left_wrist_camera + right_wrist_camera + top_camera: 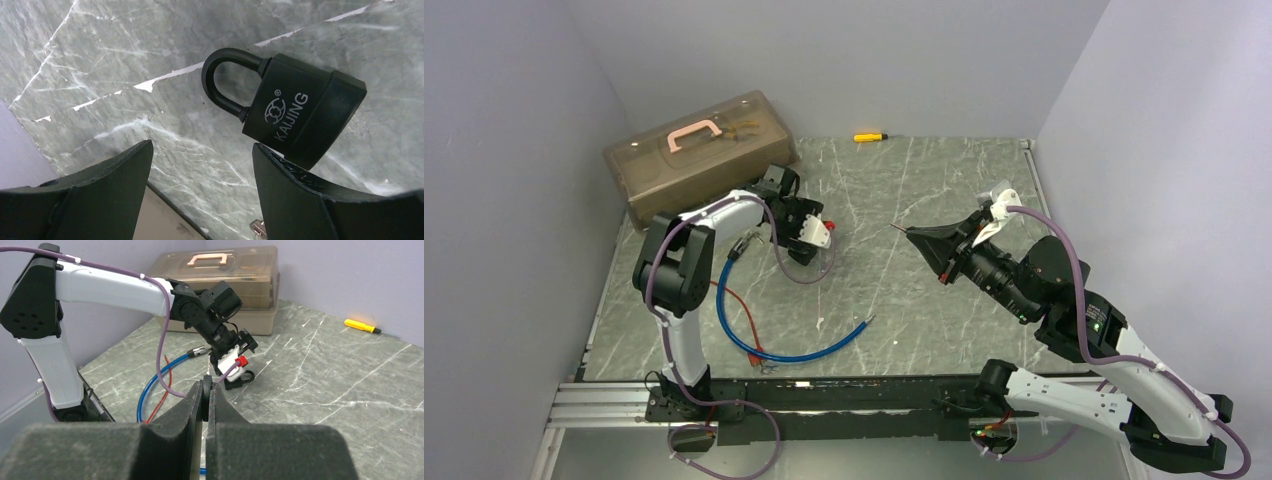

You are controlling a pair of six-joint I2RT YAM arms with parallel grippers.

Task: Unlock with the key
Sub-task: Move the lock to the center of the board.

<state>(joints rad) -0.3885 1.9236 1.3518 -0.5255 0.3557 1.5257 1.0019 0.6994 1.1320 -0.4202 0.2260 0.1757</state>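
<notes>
The grey-green marbled worktop (pixel 944 200) carried a translucent brown plastic toolbox (pixel 699 150) with a pink handle, which sat in the far left corner against the walls. The white and black left arm (pixel 714 215) bent toward the toolbox and ended just in front of its right end. The white and black right arm (pixel 1114 380) stood well apart from the toolbox on the opposite side and pointed back toward it.

A blue cable (pixel 804 352) curved over the worktop on the near side of the toolbox. A thin red wire (pixel 744 310) ran beside it there.

The left pincer (pixel 202 150) hung low over the worktop close to the toolbox's front, its fingers (pixel 105 190) spread wide with nothing between them. A black padlock (pixel 300 115) marked KAIJING lay flat on the worktop just ahead of that pincer, with its shackle closed. In the left wrist view the lower corner of its body met the edge of one finger; whether the two actually touched could not be told.

A yellow-handled screwdriver (pixel 870 136) lay by the back wall, to the right of the toolbox.

The right pincer (pixel 916 236) was pressed together on a small dark-headed key (pixel 205 397). The key was held off the worktop, well to the right of the toolbox, with its thin tip aimed toward the left pincer.
</notes>
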